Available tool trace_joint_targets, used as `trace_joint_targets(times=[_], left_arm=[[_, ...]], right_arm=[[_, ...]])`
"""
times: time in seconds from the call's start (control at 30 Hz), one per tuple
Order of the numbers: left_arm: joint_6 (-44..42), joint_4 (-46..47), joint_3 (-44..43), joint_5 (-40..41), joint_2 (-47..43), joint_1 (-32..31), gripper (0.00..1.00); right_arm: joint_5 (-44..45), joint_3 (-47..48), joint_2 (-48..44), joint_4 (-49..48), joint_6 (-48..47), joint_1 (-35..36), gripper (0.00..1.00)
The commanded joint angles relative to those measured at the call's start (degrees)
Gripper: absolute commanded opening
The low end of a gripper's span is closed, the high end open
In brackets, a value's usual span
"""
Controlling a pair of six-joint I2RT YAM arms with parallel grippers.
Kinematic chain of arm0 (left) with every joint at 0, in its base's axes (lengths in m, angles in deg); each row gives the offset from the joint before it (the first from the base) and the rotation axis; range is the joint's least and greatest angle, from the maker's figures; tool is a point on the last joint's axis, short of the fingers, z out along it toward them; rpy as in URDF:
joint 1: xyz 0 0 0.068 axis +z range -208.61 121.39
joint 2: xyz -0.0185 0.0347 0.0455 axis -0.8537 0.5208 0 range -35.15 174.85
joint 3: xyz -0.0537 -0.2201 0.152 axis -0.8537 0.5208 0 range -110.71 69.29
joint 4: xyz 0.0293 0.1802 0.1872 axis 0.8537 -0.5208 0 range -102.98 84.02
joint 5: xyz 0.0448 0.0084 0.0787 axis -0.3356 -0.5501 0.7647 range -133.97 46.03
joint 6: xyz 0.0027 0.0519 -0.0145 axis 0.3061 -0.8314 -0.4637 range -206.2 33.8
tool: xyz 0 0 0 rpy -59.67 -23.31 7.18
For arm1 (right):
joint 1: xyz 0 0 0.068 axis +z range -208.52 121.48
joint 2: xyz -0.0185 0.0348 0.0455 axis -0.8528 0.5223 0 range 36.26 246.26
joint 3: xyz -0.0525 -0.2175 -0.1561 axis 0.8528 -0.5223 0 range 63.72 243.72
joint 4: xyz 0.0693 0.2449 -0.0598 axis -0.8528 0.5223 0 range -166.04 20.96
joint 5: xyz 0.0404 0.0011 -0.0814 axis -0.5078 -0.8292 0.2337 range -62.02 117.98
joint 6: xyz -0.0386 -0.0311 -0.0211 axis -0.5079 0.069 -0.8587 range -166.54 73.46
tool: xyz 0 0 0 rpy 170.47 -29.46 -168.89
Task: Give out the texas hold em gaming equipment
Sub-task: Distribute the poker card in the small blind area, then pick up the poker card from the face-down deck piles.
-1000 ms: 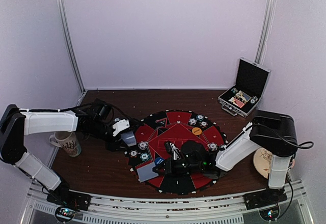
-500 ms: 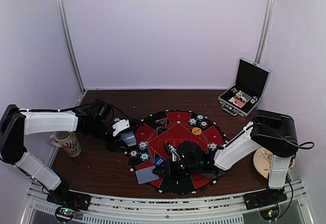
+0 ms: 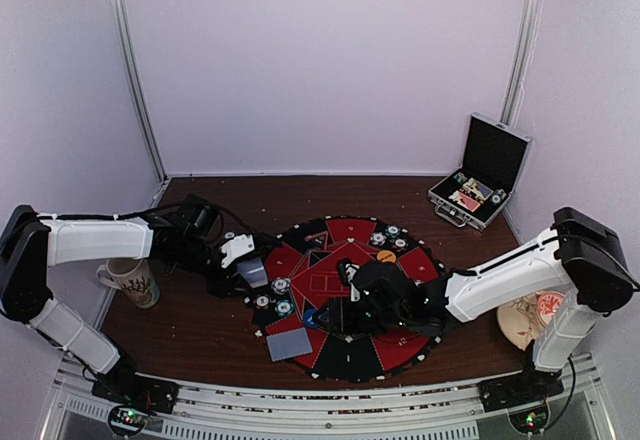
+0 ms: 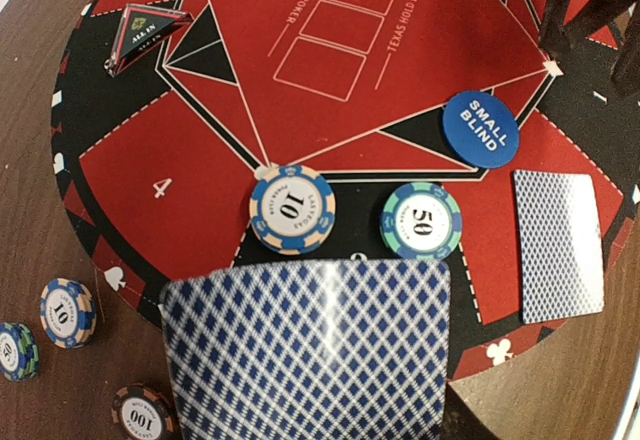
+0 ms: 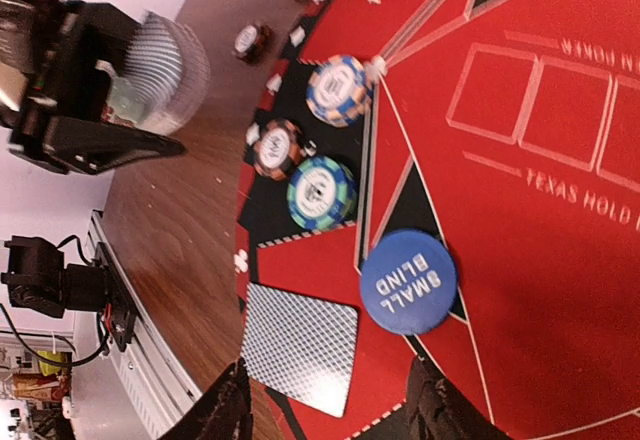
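On the lower left of the mat [image 3: 352,231] the right gripper [image 5: 330,400] hangs wide and empty over the blue disc [image 5: 407,281] and card [image 5: 300,347], that seat's share I guess, while the left gripper [image 3: 243,262] pinches the deck [image 4: 305,350] to deal.

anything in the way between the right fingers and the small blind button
Nothing visible. The small blind button lies uncovered on the red mat, just beyond the open fingers of the right gripper; the face-down card lies beside it, not overlapping.

Matt felt mat [image 4: 170,190], smooth sheeny card [image 4: 310,350], wood-grain table [image 4: 30,110]
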Motion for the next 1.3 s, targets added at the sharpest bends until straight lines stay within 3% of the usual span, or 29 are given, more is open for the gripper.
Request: trace_joint_targets(times=[0.0,0.13,0.33,0.63,1.27], left_arm=[[-1.11,0.23,0.27,-1.88,-2.05,0.33,0.39],[-1.38,0.02,0.31,-2.40,-2.24,0.22,0.39],[-2.24,-0.83,0.47,-3.91,-2.72,0.10,0.39],[-2.72,-1.05,0.75,-4.35,-3.02,-0.16,0.38],[-3.49,-1.86,0.83,-5.71,-3.37,-0.31,0.38]], right_arm=[[4.74,5.02,-2.31,2.16,-5.21,0.40,0.57],[1.23,12.14,2.54,0.89,-7.88,-0.12,0.63],[-5.61,21.45,12.37,-1.87,-7.14,-2.32,0.64],[-11.97,22.86,16.68,-10.31,-3.60,-5.36,0.65],[-15.86,33.13,26.43,-9.25,-3.10,-6.97,0.63]])
